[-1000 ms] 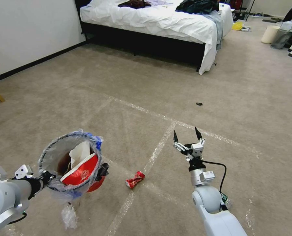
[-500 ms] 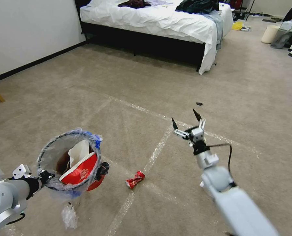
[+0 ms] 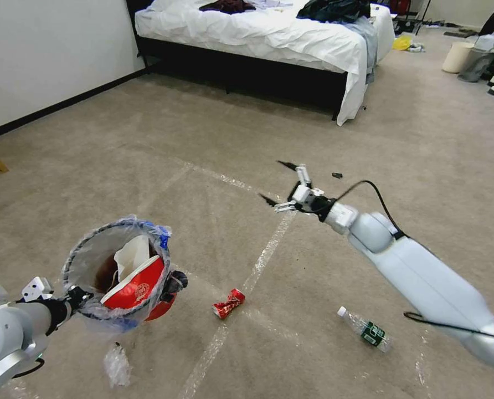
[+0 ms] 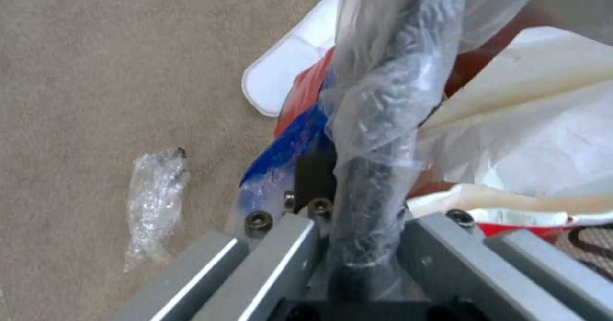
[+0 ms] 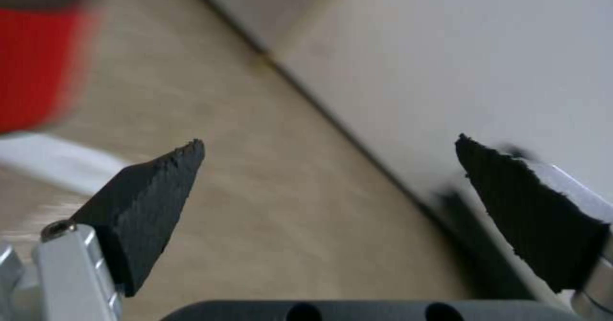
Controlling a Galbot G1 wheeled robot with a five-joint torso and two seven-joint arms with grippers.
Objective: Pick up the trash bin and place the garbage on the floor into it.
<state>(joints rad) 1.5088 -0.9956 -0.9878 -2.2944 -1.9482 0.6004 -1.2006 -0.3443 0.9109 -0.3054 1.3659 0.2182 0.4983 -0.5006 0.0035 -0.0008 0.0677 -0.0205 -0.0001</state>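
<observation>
My left gripper (image 3: 72,296) is shut on the rim of the red trash bin (image 3: 122,271), holding it tilted above the floor (image 3: 147,166); in the left wrist view the fingers (image 4: 287,244) clamp the bag-wrapped rim (image 4: 383,110). White paper (image 3: 135,257) and a red-and-white cup (image 3: 136,288) lie inside. Garbage on the carpet: a crushed red can (image 3: 229,303), a green-labelled bottle (image 3: 366,331), a clear wrapper (image 3: 116,366). My right gripper (image 3: 274,181) hangs open and empty over a tape line, pointing left; its fingertips (image 5: 160,187) stand wide apart.
A bed (image 3: 269,39) with white sheets stands at the back, a white wall (image 3: 36,50) on the left. A white bucket (image 3: 456,57) and a grey bin (image 3: 474,65) sit far right. A small black scrap (image 3: 337,175) lies beyond the right gripper.
My right arm has stretched forward and turned its open gripper to point left, uncovering the bottle on the carpet. The left arm and bin have barely moved.
</observation>
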